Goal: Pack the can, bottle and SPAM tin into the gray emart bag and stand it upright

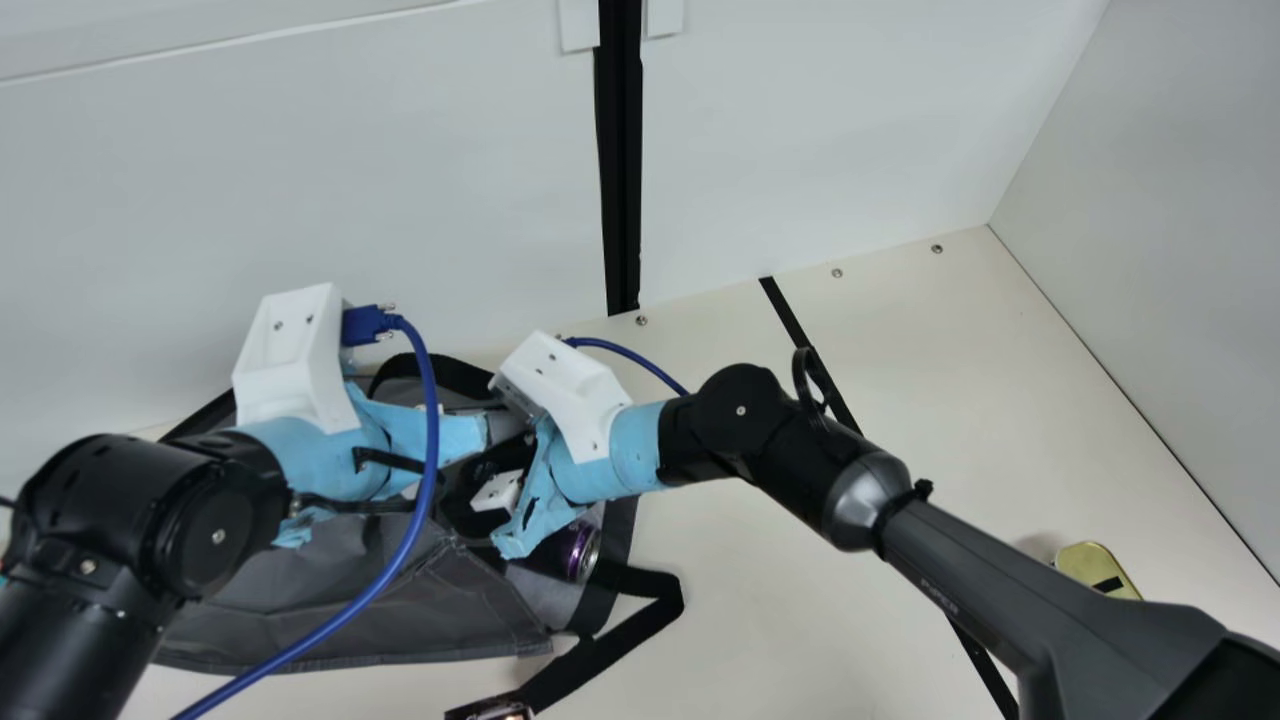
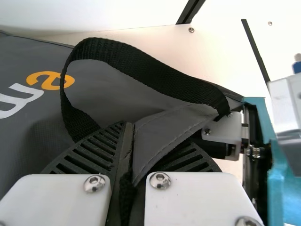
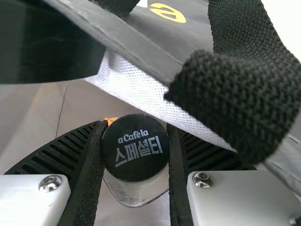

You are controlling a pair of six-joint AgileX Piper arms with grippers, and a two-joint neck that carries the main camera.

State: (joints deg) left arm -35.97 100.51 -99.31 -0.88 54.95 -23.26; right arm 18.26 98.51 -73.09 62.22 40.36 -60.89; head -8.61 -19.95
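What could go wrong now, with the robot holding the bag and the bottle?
The left gripper pinches just an edge of the bag. If that slips, the opening might sag shut.

The right gripper has the bottle by its black cap, so it might tip or slide out.

A thick black strap loops close by and could snag that gripper.
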